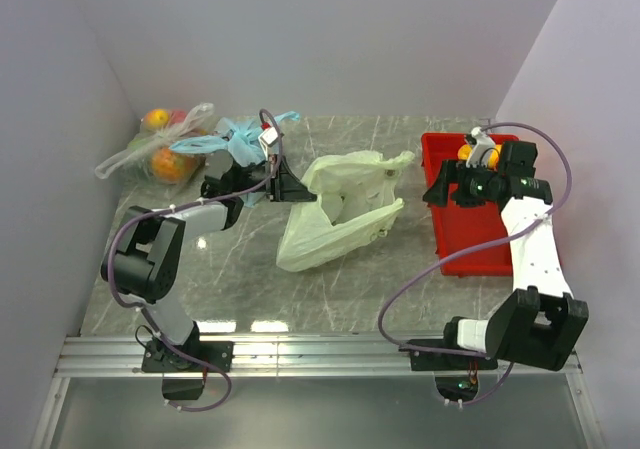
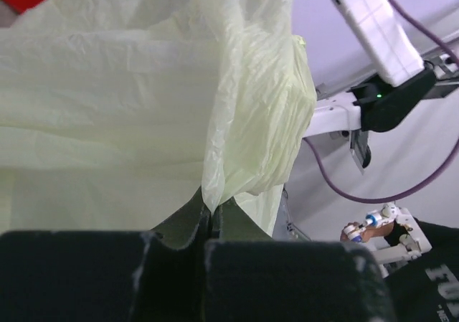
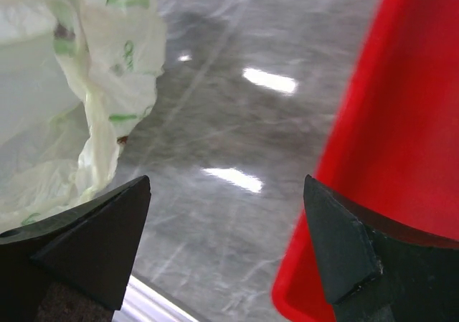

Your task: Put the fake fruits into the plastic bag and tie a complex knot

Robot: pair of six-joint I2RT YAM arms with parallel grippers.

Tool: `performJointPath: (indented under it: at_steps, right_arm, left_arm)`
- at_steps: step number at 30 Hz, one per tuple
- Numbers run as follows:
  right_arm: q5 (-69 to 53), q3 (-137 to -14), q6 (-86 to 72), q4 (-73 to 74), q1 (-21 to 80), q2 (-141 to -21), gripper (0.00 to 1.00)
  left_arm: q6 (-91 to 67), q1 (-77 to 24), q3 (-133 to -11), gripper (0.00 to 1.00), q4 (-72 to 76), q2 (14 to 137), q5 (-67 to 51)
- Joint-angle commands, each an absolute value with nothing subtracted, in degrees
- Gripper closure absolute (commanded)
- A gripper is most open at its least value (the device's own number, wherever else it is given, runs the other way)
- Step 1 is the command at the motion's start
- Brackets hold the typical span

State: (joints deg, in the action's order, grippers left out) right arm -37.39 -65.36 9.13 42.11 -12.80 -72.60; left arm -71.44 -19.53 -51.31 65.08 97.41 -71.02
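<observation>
The pale green plastic bag (image 1: 340, 214) lies crumpled in the middle of the table. My left gripper (image 1: 297, 186) is shut on the bag's left edge; in the left wrist view the film (image 2: 143, 85) rises out of the pinched fingertips (image 2: 210, 216). My right gripper (image 1: 437, 182) hangs open and empty over the left rim of the red tray (image 1: 470, 239), its fingers (image 3: 115, 229) wide apart around bare table, gripper centre (image 3: 226, 193). The bag (image 3: 86, 85) shows at left, the tray wall (image 3: 387, 121) at right. Two yellow-orange fake fruits show at the tray's far end; other fruits are hidden.
At the back left lie a light blue bag (image 1: 235, 139) and a clear bag of orange and red fruits (image 1: 160, 149). White walls close in on three sides. The right arm (image 2: 380, 35) crosses the left wrist view.
</observation>
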Motion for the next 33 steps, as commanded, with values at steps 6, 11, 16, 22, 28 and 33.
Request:
performJointPath:
  at_steps: [6, 11, 16, 22, 28, 33]
  right_arm:
    - [-24.5, -78.4, 17.0, 42.9, -22.7, -85.8, 0.1]
    - [-19.1, -90.6, 20.7, 48.6, -25.3, -98.3, 0.13]
    - [-9.8, -94.5, 22.1, 52.3, -26.8, -103.2, 0.18]
    - [2.3, -84.8, 28.2, 54.4, -28.1, -96.6, 0.27]
    - [7.6, -74.3, 29.7, 50.4, -30.1, -90.5, 0.27]
    - [10.8, -68.8, 28.3, 44.3, -31.0, -89.7, 0.24]
  left_arm:
    - [-57.3, -19.6, -51.9, 1.0, 60.1, 98.4, -69.5]
    - [-63.1, -19.7, -52.1, 0.99, 65.1, 100.5, -69.4]
    - [-61.7, -19.7, -53.3, 1.0, 63.7, 100.8, -69.2]
    - [-62.4, -19.6, -54.0, 1.0, 64.4, 101.2, -68.8]
    - [-62.7, -19.7, -53.8, 1.0, 65.0, 101.3, -68.8]
    - [-60.1, -19.7, -53.3, 0.99, 62.1, 100.2, -69.2]
